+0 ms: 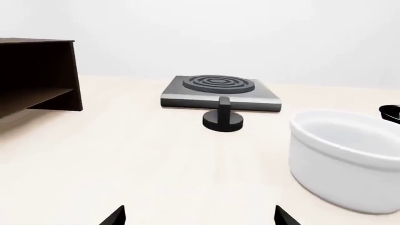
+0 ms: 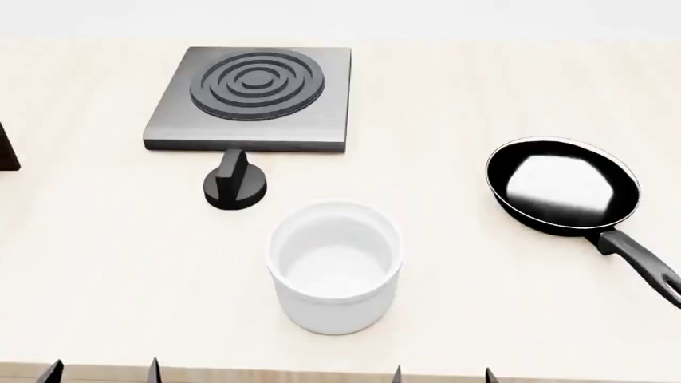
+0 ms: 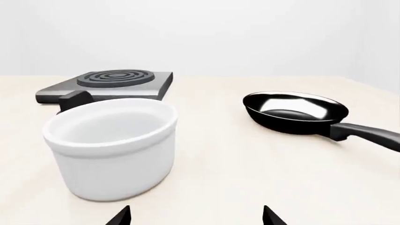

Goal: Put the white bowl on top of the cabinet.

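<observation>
The white bowl [image 2: 335,266] stands upright and empty on the light table, in front of the stove plate. It also shows in the left wrist view [image 1: 345,157] and in the right wrist view [image 3: 111,145]. The dark brown cabinet [image 1: 34,75] with its inner shelf stands at the table's far left; only a sliver of it [image 2: 6,152] shows in the head view. My left gripper [image 2: 101,372] is open and empty at the table's front edge, left of the bowl. My right gripper [image 2: 442,375] is open and empty at the front edge, right of the bowl.
A grey stove plate [image 2: 255,96] with black rings lies behind the bowl, with a black knob [image 2: 235,183] in front of it. A black frying pan [image 2: 564,187] with a long handle lies at the right.
</observation>
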Controlling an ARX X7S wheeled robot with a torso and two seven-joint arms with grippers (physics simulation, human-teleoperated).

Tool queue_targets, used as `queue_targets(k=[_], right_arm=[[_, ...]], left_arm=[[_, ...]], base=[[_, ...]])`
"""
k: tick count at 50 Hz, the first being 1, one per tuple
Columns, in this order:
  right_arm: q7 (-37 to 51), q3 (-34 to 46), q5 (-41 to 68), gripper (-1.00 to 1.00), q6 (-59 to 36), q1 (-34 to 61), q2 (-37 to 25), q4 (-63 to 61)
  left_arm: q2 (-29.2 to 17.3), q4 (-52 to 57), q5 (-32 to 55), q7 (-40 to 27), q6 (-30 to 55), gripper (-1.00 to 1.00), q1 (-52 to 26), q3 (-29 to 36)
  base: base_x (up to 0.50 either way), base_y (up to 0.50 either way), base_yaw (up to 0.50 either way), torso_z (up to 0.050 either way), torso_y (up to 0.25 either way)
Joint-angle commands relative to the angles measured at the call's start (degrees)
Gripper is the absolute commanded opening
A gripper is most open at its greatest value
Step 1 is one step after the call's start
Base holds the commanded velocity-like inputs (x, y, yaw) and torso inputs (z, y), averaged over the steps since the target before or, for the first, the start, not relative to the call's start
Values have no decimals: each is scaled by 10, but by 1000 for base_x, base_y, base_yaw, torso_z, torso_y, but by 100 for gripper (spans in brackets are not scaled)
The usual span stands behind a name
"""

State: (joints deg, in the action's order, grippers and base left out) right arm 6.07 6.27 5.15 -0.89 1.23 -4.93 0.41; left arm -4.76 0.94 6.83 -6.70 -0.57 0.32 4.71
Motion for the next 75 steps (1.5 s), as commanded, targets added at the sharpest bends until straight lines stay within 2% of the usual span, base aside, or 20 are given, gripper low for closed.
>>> queue_targets(k=[1,19,28,32,37,41,43,50,58,61,67,75], right_arm=[[9,8,9,100,-1,2,-7,1],[19,19,21,100,1,5,-17,3],[24,24,25,100,1,5,-21,1],[25,26,27,100,1,5,-22,1],[28,28,30,100,2,4,-24,-1],[30,27,37,100,2,4,-25,-2],[34,30,32,100,2,4,-25,-1],[42,32,32,100,0,5,-27,0],[50,19,59,100,-7,3,-25,-10],[52,17,74,100,-25,0,-25,-32],[78,13,87,100,-94,-13,-41,-165],[89,7,121,100,-165,-20,-70,-282]], left_arm=[[0,12,24,-33,21,100,1,-18],[7,63,74,-131,9,100,45,-105],[6,96,61,-215,-1,100,81,-164],[10,89,84,-243,-56,100,110,-228],[18,98,95,-275,-89,100,141,-268],[14,99,118,-266,-103,100,160,-275],[18,100,157,-261,-116,100,172,-292],[40,84,192,-336,-154,100,194,-347],[41,95,181,-448,-192,100,226,-347],[35,89,197,-448,-204,100,231,-338],[24,77,219,-442,-212,100,230,-323],[17,71,232,-446,-218,100,233,-315]], base=[[0,0,0,0,0],[0,0,0,0,0],[0,0,0,0,0],[0,0,0,0,0],[0,0,0,0,0],[0,0,0,0,0],[0,0,0,0,0],[0,0,0,0,0],[0,0,0,0,0],[0,0,0,0,0],[0,0,0,0,0],[0,0,0,0,0]])
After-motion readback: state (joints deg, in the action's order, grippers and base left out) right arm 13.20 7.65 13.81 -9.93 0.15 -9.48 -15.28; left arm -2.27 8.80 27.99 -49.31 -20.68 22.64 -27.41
